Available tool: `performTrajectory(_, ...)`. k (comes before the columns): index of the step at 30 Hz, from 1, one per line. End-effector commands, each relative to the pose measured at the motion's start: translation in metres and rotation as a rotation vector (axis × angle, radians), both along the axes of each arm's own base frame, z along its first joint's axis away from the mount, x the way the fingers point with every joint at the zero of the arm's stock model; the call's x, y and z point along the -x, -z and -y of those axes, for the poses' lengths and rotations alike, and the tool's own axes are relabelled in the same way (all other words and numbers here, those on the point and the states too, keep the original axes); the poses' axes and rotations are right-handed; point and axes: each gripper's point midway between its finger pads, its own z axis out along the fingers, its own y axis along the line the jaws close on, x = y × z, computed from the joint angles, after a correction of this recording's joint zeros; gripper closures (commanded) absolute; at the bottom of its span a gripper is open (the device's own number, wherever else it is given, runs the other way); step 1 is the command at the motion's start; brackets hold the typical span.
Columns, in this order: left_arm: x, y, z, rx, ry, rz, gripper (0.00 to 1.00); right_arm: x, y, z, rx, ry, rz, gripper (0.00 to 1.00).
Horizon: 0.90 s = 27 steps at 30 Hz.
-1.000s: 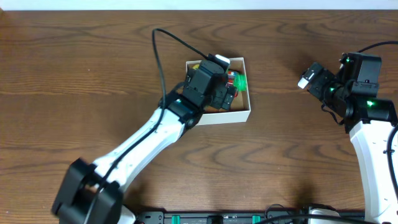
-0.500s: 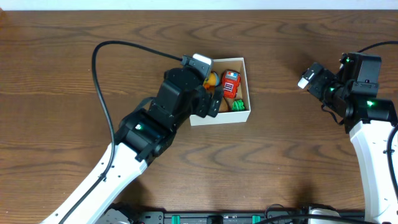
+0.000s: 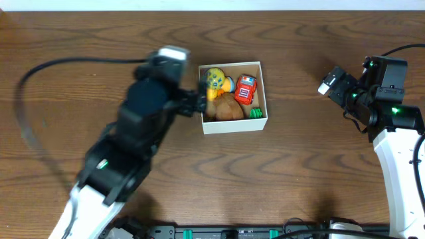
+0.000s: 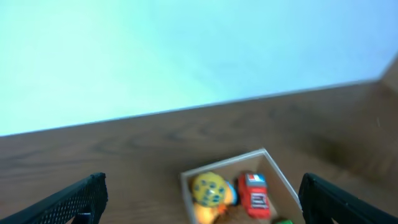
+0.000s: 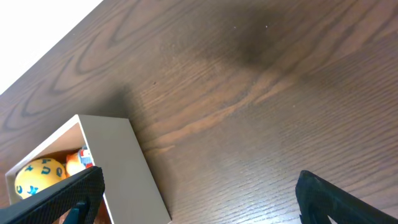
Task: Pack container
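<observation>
My left gripper [image 4: 201, 190], fingers spread wide and empty, hangs just beside the container [image 3: 234, 125] on the table [image 3: 80, 40]. Inside: yellow ball [image 3: 214, 78], red car [image 3: 246, 89], brown toy [image 3: 228, 108], green piece [image 3: 255, 113]. My right gripper [image 3: 332, 83], likewise wide, is well apart.

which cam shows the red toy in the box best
Overhead: the red toy lies whole and sharp inside the container. The left wrist view shows it blurred near the bottom edge; the right wrist view shows only a sliver behind the container wall.
</observation>
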Motion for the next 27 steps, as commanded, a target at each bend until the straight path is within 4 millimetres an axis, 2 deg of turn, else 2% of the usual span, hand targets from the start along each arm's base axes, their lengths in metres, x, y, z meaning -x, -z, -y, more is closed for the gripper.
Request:
performTrajectory(1,0.019,-0.024,-0.033,0.011,-0.068,0.055,0.02,-0.001,0.0,0.002,-0.004,0.006,-0.001,0.01)
performTrajectory(3,0.032,-0.023,-0.055,0.035,-0.115,0.034,0.02,-0.001,0.0,0.002,-0.004,0.006,-0.001,0.01)
performTrajectory(6,0.049,-0.01,-0.081,0.058,-0.16,-0.022,0.02,-0.001,0.0,0.002,-0.004,0.006,-0.001,0.01)
performTrajectory(10,0.067,0.019,-0.114,0.076,-0.239,-0.066,0.02,-0.001,0.0,0.002,-0.004,0.006,-0.001,0.01)
performTrajectory(13,0.077,0.042,-0.13,0.082,-0.3,-0.073,0.02,-0.001,0.0,0.002,-0.004,0.006,-0.001,0.01)
performTrajectory(17,0.086,0.074,-0.137,0.089,-0.325,-0.046,0.02,-0.001,0.0,0.002,-0.004,0.006,-0.001,0.01)
performTrajectory(21,0.084,0.101,-0.137,0.102,-0.322,0.014,0.02,-0.001,0.0,0.002,-0.004,0.006,-0.001,0.01)
performTrajectory(27,0.082,0.156,-0.137,0.142,-0.331,0.029,0.02,-0.001,0.0,0.002,-0.004,0.006,-0.001,0.01)
